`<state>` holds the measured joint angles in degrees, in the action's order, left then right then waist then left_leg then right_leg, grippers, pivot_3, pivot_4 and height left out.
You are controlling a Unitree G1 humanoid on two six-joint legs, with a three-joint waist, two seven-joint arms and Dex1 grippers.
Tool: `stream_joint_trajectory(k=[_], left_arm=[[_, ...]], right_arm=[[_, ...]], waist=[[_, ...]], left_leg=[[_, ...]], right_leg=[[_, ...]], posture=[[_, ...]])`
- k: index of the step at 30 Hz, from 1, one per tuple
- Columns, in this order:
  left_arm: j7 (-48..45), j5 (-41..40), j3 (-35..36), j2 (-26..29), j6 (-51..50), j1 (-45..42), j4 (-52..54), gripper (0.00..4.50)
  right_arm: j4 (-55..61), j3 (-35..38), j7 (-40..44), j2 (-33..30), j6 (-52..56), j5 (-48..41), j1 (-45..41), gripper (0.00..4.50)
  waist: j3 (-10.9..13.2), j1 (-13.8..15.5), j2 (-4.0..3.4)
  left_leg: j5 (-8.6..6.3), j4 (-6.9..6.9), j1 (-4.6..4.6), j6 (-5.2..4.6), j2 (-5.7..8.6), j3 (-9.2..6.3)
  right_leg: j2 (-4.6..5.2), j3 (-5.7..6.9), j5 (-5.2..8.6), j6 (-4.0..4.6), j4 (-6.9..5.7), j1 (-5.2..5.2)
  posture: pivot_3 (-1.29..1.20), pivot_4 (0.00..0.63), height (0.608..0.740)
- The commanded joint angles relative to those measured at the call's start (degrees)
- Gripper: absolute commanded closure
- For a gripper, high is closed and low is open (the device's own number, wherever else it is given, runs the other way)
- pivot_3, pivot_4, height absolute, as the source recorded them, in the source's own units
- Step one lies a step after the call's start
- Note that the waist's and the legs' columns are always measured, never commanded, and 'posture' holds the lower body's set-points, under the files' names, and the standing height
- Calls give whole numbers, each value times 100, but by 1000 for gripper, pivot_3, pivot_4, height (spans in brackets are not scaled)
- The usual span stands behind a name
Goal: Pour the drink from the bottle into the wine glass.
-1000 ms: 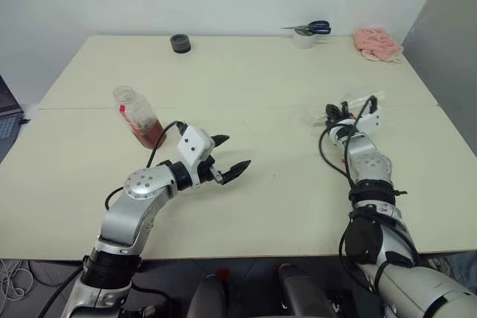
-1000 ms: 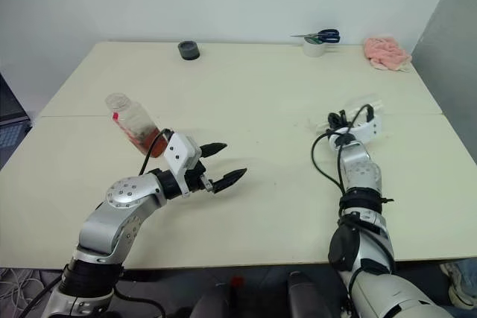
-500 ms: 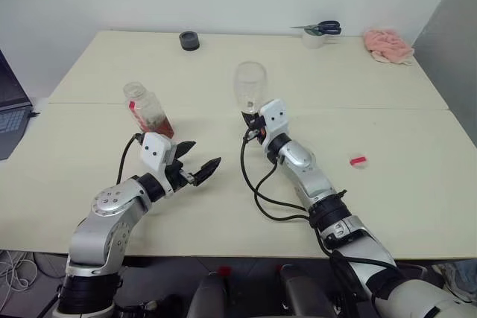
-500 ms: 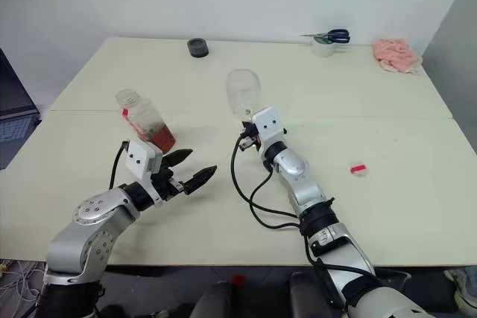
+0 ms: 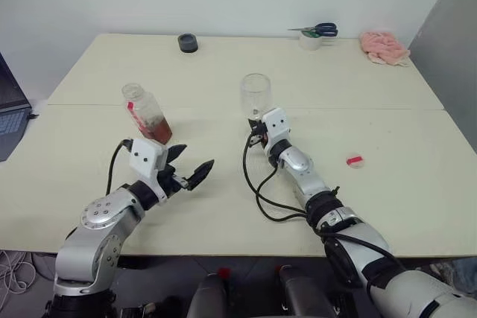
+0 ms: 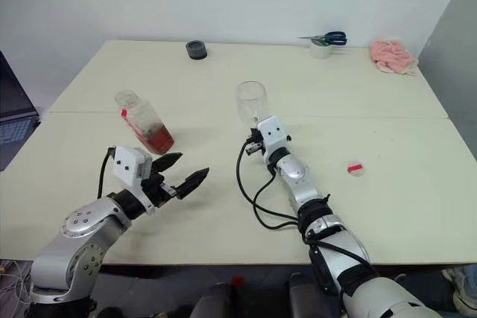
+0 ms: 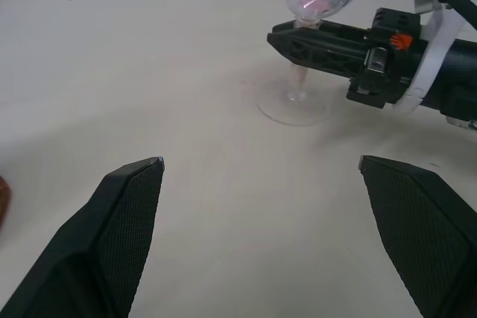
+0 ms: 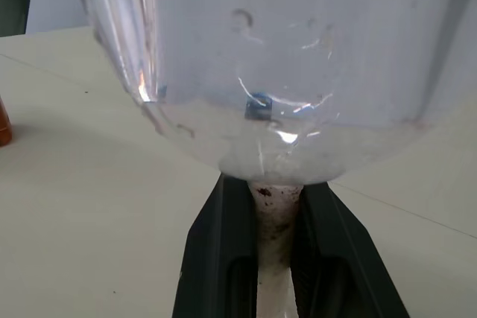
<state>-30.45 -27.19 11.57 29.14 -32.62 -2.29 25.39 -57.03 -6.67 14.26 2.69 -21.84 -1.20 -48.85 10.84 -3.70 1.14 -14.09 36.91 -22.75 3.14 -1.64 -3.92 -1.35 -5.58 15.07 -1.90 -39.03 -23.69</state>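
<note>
The bottle (image 5: 146,114) stands on the table's left half, its neck uncapped, with the reddish-brown drink (image 5: 157,129) filling its lower part. My left gripper (image 5: 186,170) hovers open just in front and to the right of it, with nothing between its fingertips (image 7: 141,176). The wine glass (image 5: 256,94) stands upright at mid-table, its round foot (image 7: 294,109) on the surface. My right gripper (image 8: 273,214) is shut on its stem just under the bowl (image 8: 291,57). The bowl looks empty apart from a faint film.
A small red and white piece (image 5: 355,160) lies on the table to the right. Along the far edge are a black tape roll (image 5: 188,42), scissors on a white roll (image 5: 313,33) and a pink cloth (image 5: 384,46). A laptop (image 5: 9,113) sits off the table's left side.
My right gripper has carried the wine glass from the table's right side to the middle and stood it upright. The left gripper has drawn back toward the left, still open.
</note>
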Motion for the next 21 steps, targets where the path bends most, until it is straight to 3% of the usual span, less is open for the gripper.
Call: stream_joint_trajectory(k=[1, 12, 18, 21], left_arm=[[29, -100, 104, 65, -10, 37, 306, 0], [37, 33, 79, -6, 110, 138, 113, 0], [36, 259, 263, -115, 674, 597, -429, 0], [173, 158, 685, -345, 1060, 872, -587, 0]], right_arm=[[-166, 86, 128, 6, 150, 39, 32, 3911], [72, 185, 191, -52, 191, 70, 56, 127], [1298, -24, 861, -303, 657, 14, 671, 23], [3099, -161, 1586, -829, 1704, -252, 1435, 23]], waist=[[0, -3, 0], [1, -60, -1], [0, -82, 0], [1, -65, -1]], left_leg=[[0, 0, 4, 0, 0, -1], [0, -2, 1, 0, 0, -8], [0, -4, 0, 0, 1, -9], [-1, -3, -5, 0, 2, -13]], right_leg=[[0, 1, 0, 0, 0, 4], [-1, 5, 0, 1, 2, 5], [1, 5, 0, 1, 3, 5], [5, 8, 1, 0, 5, 5]], posture=[[0, 150, 740], [0, 150, 740], [0, 150, 740], [0, 150, 740]])
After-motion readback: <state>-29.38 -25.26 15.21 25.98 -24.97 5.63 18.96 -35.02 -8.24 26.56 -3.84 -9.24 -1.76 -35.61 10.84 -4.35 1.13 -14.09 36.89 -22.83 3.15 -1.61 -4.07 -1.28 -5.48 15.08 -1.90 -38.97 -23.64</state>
